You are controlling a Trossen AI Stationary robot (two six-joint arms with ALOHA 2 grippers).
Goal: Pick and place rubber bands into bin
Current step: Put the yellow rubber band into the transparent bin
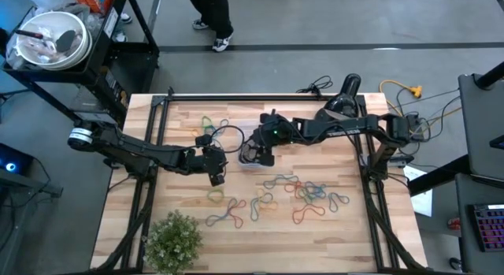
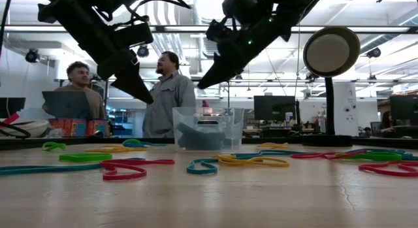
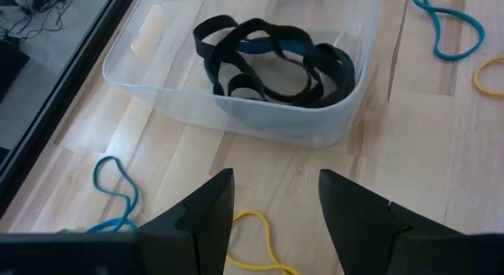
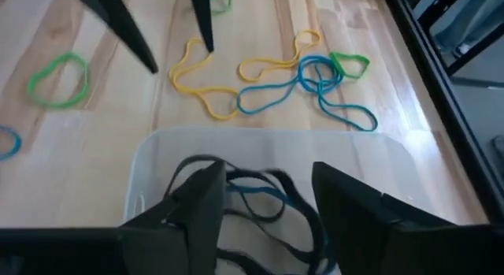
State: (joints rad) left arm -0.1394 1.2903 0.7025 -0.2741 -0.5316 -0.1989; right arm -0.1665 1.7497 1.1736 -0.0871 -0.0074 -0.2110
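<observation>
The clear bin (image 3: 276,121) stands on the wooden table near its middle and holds black and blue rubber bands (image 3: 268,62). My right gripper (image 4: 268,169) hovers open just above the bin (image 4: 260,133), with the banded heap (image 4: 252,188) below its fingers. My left gripper (image 3: 276,176) is open and raised above the table, on the bin's left and nearer side (image 1: 217,177); a yellow band (image 3: 252,243) lies under it. Many loose coloured bands (image 1: 303,192) lie flat on the table's near half (image 2: 130,168), and a few more (image 1: 211,124) lie by the far left.
A small potted plant (image 1: 173,239) stands at the near left edge. A black round-headed stand (image 2: 331,51) sits at the far right (image 1: 346,90). A black cable (image 1: 228,133) loops behind the bin. Two people (image 2: 166,91) stand beyond the far edge. A white bowl (image 1: 51,39) sits off the table.
</observation>
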